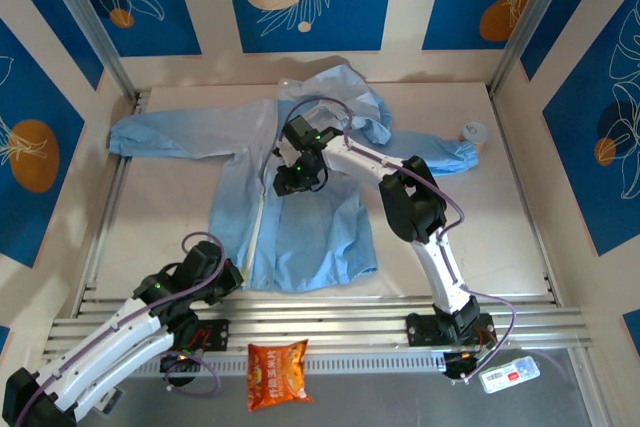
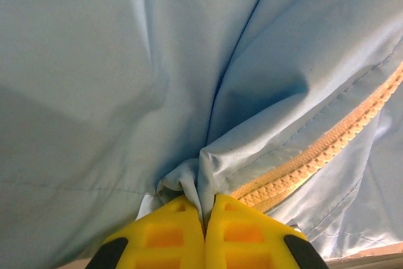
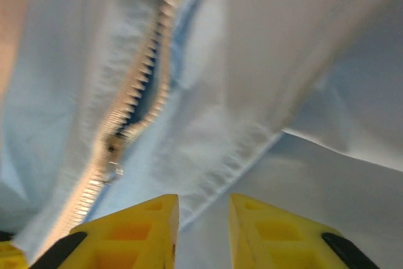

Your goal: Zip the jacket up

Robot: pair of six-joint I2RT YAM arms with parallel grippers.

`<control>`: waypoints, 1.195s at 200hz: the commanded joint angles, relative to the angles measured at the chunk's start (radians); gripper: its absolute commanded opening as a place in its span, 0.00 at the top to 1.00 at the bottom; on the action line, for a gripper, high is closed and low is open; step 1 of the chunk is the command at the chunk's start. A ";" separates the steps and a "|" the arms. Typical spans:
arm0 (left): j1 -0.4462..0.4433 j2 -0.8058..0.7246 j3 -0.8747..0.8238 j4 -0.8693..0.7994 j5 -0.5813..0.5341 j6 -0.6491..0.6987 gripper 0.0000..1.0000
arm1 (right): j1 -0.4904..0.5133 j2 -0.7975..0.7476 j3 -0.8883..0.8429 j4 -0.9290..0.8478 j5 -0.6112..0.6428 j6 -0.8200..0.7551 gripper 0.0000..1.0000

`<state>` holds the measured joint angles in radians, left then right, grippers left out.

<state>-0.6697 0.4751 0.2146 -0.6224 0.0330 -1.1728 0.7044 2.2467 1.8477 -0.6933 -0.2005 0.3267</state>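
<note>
The light-blue jacket (image 1: 310, 217) lies spread flat on the table, hood at the far side, its whitish zipper strip (image 1: 262, 197) running down the front. At the bottom hem my left gripper (image 1: 235, 282) is shut on a pinched fold of jacket fabric (image 2: 189, 184), right beside the zipper's lower end (image 2: 327, 146). Over the jacket's chest my right gripper (image 1: 290, 182) is open (image 3: 203, 209), with nothing between its fingers. The zipper slider (image 3: 113, 149) sits to the left of its fingertips. Above the slider the teeth (image 3: 148, 67) part; the view is blurred.
An orange snack bag (image 1: 277, 372) lies on the near rails (image 1: 330, 322) between the arm bases. A small clear cap (image 1: 472, 131) rests by the right sleeve cuff. A white packet (image 1: 508, 375) lies at the near right. Walls close in on three sides.
</note>
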 commanded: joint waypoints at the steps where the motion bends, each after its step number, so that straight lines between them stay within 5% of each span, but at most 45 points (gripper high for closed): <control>1: 0.008 0.000 -0.021 0.015 0.013 -0.004 1.00 | 0.000 -0.056 0.000 0.096 -0.135 0.033 0.70; 43: 0.008 -0.002 -0.019 0.016 0.026 0.001 1.00 | 0.039 -0.081 -0.031 0.094 -0.108 -0.213 0.70; 84: 0.007 -0.010 -0.009 0.000 0.039 0.010 1.00 | 0.029 -0.029 0.096 -0.131 -0.067 -0.449 0.67; 136: 0.007 -0.007 -0.006 0.000 0.035 0.009 1.00 | 0.073 0.080 0.244 -0.264 -0.048 -0.417 0.57; 239: 0.007 -0.015 -0.007 -0.003 0.036 0.016 1.00 | 0.089 0.241 0.441 -0.385 0.001 -0.331 0.56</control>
<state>-0.6682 0.4725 0.2138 -0.6167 0.0513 -1.1698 0.7967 2.4660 2.2490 -1.0359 -0.2150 -0.0204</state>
